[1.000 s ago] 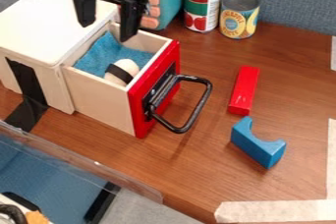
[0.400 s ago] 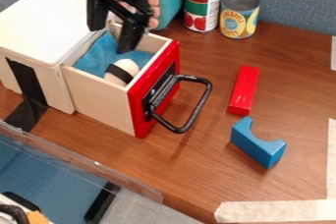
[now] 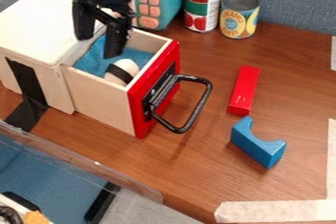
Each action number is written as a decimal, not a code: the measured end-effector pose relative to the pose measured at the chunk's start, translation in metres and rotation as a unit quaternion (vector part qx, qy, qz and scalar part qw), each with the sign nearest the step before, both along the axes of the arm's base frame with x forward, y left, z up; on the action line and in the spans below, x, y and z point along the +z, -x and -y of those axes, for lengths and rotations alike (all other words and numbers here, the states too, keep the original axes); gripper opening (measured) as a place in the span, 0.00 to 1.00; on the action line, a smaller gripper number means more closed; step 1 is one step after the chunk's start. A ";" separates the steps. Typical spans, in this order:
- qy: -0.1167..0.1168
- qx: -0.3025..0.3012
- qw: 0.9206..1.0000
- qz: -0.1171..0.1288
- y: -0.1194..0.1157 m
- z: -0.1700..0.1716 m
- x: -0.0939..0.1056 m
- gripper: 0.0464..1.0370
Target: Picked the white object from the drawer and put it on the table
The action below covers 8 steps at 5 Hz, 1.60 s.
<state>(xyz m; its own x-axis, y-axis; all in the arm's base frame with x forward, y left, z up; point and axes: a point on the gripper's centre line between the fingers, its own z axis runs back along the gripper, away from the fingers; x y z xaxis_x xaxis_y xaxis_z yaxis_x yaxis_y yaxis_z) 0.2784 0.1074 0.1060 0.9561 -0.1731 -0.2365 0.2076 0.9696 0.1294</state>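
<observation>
The black two-finger gripper (image 3: 98,46) had shifted down and slightly left in the upper left of the frame, bringing its fingertips closer to the drawer opening. Its fingers were spread wide, with nothing between them. The rounded white object with a black band (image 3: 128,66) had not moved: it lay in the pale wooden drawer with a red front (image 3: 98,95), left of centre, against rumpled blue cloth (image 3: 136,56). The grasp was still to come, and the gripper probably needed to shift right and lower to straddle it.

The object looked smooth and egg-like, likely to roll if pinched off-centre; the cloth looked soft and fuzzy. A glossy black looped handle (image 3: 200,105) jutted over the brown wood-grain table (image 3: 289,85), the object's destination.
</observation>
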 end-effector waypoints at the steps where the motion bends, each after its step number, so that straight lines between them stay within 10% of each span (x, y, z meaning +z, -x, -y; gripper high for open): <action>1: 0.024 -0.014 1.000 0.009 0.000 -0.001 -0.004 0.96; 8: 0.061 -0.024 0.998 0.022 0.001 0.017 -0.031 0.96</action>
<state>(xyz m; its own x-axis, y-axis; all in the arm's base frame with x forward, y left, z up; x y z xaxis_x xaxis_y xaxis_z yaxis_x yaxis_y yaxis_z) 0.2773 0.0901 0.0754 0.9550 -0.2442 -0.1685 0.2512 0.9677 0.0210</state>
